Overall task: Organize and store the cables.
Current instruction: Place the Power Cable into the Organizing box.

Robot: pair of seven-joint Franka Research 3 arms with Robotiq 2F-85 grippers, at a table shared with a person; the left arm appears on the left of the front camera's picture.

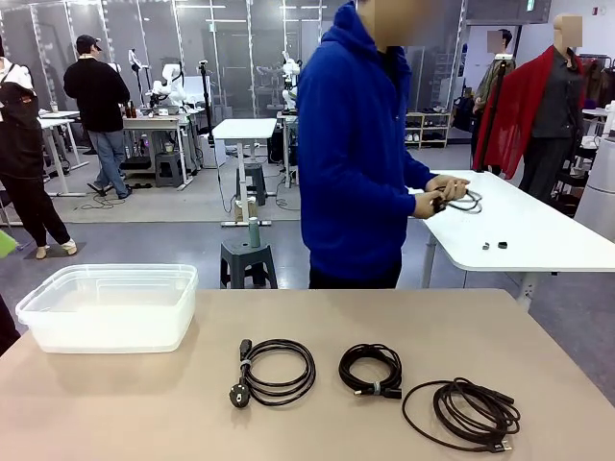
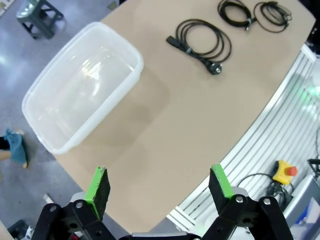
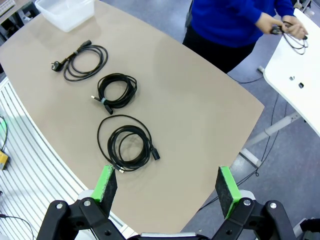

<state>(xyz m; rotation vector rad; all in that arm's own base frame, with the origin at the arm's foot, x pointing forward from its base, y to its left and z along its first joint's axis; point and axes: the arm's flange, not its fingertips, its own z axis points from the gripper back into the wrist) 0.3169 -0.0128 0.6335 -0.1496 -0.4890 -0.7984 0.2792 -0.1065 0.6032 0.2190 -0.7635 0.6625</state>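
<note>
Left gripper (image 2: 159, 175) and right gripper (image 3: 166, 175) both gaped, empty, above tan table (image 1: 144, 408). Three coiled black cables (image 1: 370, 370) lay in a row there, outside the clear plastic tub (image 1: 106, 322); person's hands (image 1: 437, 195) held a fourth cable (image 1: 469, 204).

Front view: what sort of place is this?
Likely a robotics lab: several work tables on a grey floor, an aluminium rail frame beside the tan table, and a yellow emergency-stop button.

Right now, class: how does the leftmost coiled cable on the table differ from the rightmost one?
The leftmost cable ends in a chunky round plug; the rightmost cable ends in a slim connector. The leftmost cable is a tidy ring; the rightmost cable has one loop straying wide. Both are black, coiled, lying flat on the table.
</note>
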